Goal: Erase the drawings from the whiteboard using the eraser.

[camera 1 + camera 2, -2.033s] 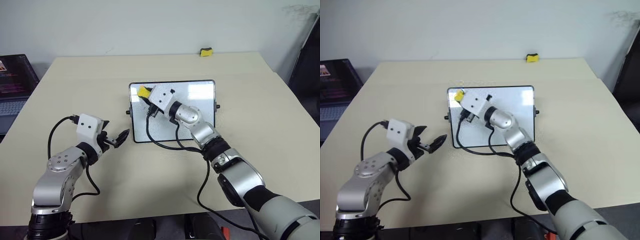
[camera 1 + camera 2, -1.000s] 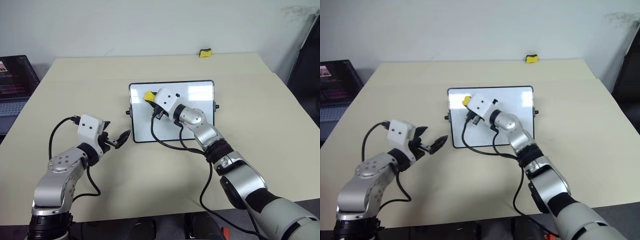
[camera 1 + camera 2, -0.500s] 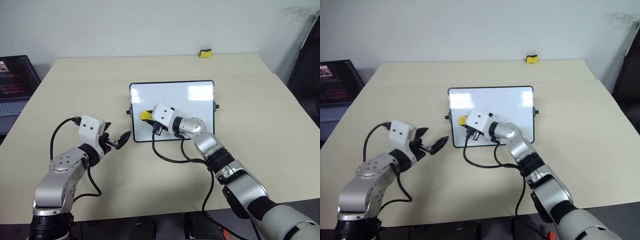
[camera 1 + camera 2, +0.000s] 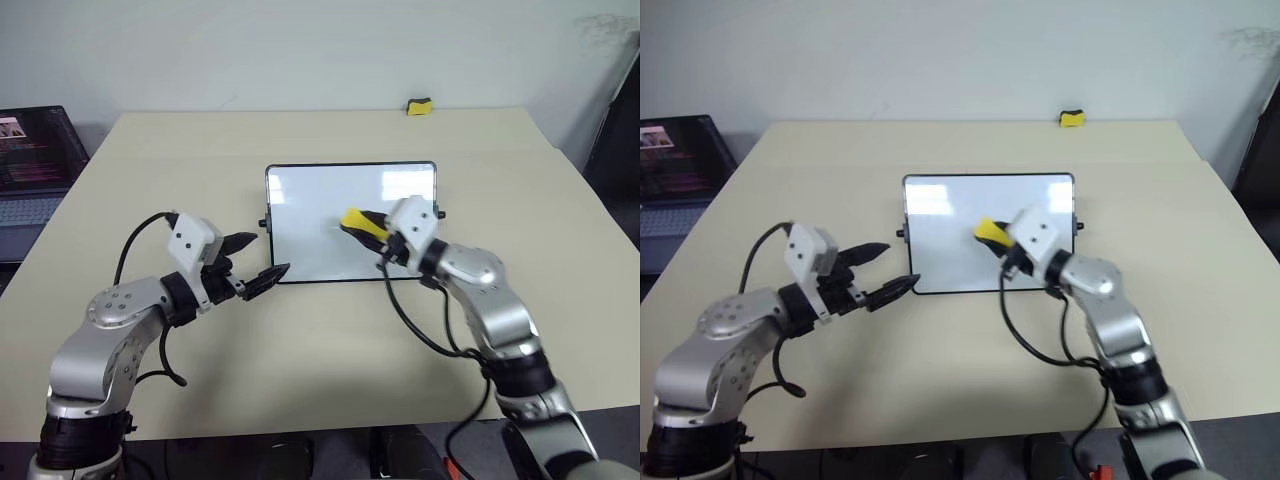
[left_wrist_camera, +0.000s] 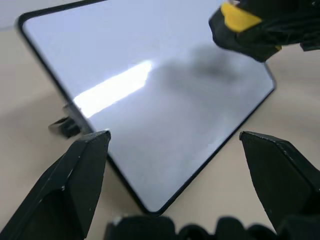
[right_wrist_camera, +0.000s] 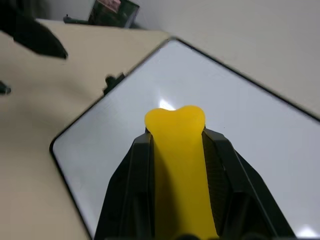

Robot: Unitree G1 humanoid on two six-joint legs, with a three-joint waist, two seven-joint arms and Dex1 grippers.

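**Eraser clamped over the wiped board**

The whiteboard (image 4: 330,215) lies flat mid-table (image 4: 300,350), long side running left to right, its surface blank. The right pincer (image 4: 362,226) is clamped on the eraser (image 4: 358,221), held lengthwise above the board's right half. The left pincer (image 4: 258,262), fingers apart, holds nothing at the board's near left corner

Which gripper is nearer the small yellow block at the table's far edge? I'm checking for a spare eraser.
Right. The right gripper hovers over the whiteboard, below the block; the left gripper sits off the board's near-left corner, farther away.
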